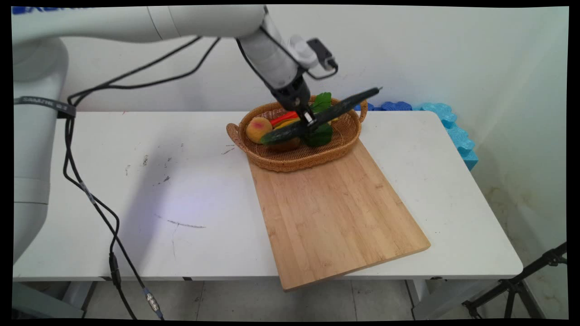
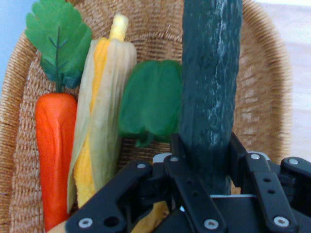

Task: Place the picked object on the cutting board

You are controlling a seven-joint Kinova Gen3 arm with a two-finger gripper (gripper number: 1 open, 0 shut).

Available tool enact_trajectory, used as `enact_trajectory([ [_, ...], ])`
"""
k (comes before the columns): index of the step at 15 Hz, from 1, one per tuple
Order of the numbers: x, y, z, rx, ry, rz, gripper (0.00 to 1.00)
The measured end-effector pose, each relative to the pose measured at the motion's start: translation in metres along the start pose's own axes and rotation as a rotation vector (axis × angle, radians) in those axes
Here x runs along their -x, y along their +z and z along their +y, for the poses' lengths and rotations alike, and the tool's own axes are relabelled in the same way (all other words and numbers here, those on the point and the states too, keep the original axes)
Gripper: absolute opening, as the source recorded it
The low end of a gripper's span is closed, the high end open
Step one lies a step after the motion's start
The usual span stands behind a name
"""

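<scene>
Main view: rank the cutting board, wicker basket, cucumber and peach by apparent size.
1. cutting board
2. wicker basket
3. cucumber, held aloft in the gripper, so slightly nearer the camera
4. peach

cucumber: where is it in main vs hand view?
Main view: cucumber slants above the basket, held mid-length by the gripper.
Hand view: cucumber runs up from between the fingers, right of centre.
Shared landmark: the carrot in the basket.
</scene>
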Motion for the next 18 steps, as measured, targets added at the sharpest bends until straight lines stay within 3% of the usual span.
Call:
enact_trajectory([
  [4, -0.021, -0.057, 0.021, 0.046, -0.048, 0.023, 0.00],
  [9, -0.032, -0.102, 0.056, 0.111, -0.085, 0.027, 0.00],
  [13, -0.027, -0.112, 0.088, 0.150, -0.108, 0.008, 0.00],
  [18, -0.006, -0.089, 0.117, 0.160, -0.130, -0.034, 0.00],
])
